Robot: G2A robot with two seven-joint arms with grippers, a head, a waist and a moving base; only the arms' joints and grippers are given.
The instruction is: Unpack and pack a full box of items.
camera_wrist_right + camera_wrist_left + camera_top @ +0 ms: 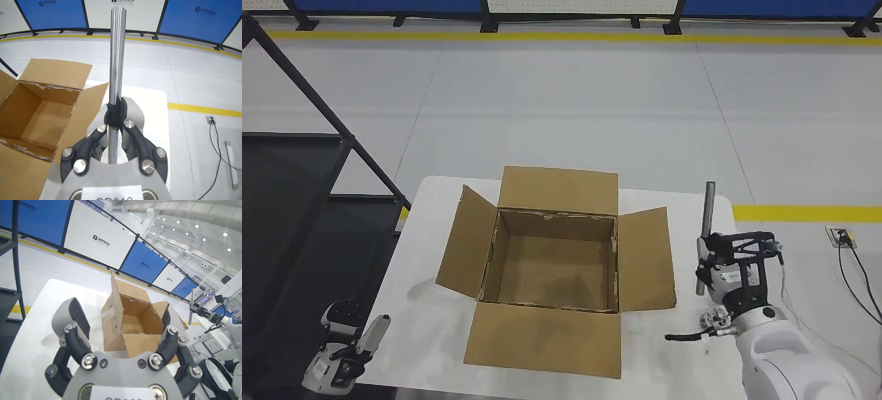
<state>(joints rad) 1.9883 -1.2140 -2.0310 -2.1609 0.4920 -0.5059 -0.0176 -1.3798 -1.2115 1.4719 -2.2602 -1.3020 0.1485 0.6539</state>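
Open cardboard box (552, 270) at frame centre on white worktop (427, 320), four flaps splayed, nothing visible inside. Right claw (710, 262) just right of the right-hand flap, clamped on a metal rod (708, 215) toward its lower end in frame; long axis up-down in the top view, roughly parallel to that flap. Box opening directly left of the rod, near. Left claw (357, 325) at lower left by the worktop corner, jaws apart, holding nothing, well apart from the box. Likely calls for a short carry leftward by the right arm, axis kept along the box wall.
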